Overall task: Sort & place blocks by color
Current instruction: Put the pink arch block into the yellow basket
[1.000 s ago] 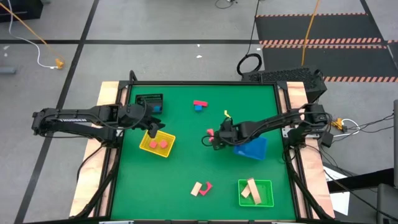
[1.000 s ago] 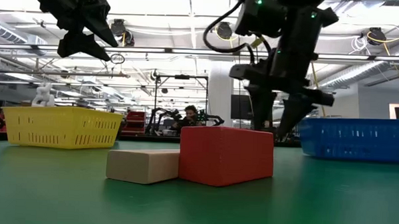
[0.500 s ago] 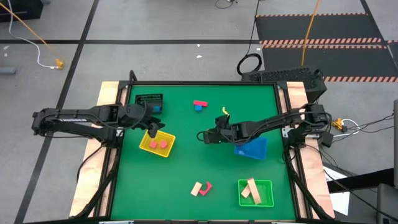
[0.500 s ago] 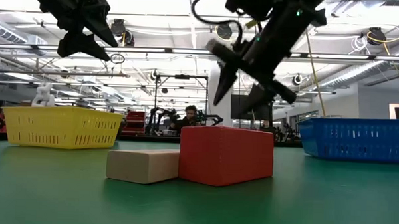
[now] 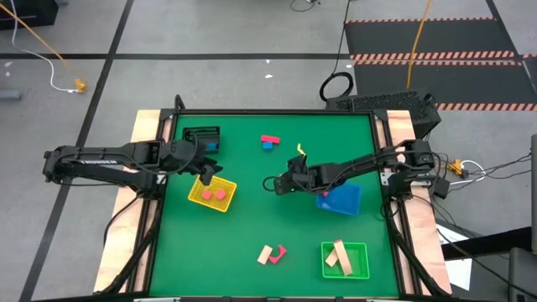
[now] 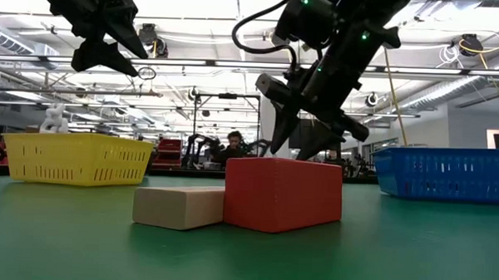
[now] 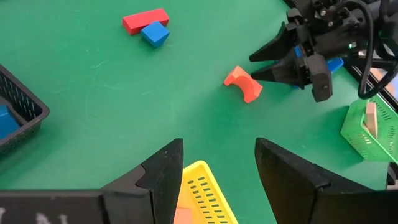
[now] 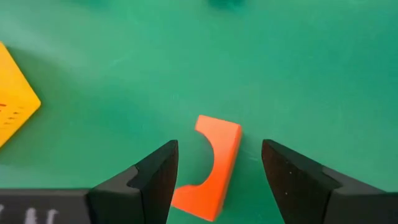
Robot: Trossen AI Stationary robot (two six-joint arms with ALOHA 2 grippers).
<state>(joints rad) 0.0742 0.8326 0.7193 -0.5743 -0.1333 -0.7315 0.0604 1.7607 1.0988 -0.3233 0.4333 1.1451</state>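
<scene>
Looking down: you see the right gripper out over the middle of the green table, the left gripper above the yellow tray.
Right gripper: your fingers stand apart with nothing between them but air; the arched red block lies on the mat just ahead of them, untouched.
Same block from the left wrist: you can see it lying free on the felt, the right gripper pointing at it from just beside.
Left gripper: your fingers are spread and carry nothing; they hang over the yellow tray's corner.
Yellow tray contents: two red blocks lie inside.
Far edge: a red bar touches a blue cube; a black tray sits near the left arm with something blue in it.
Blue tray: sits under the right arm.
Near edge: a tan block touches a red block; beside them the green tray holds tan bars.
Low view: you get the tan block and red block close up, side by side.
</scene>
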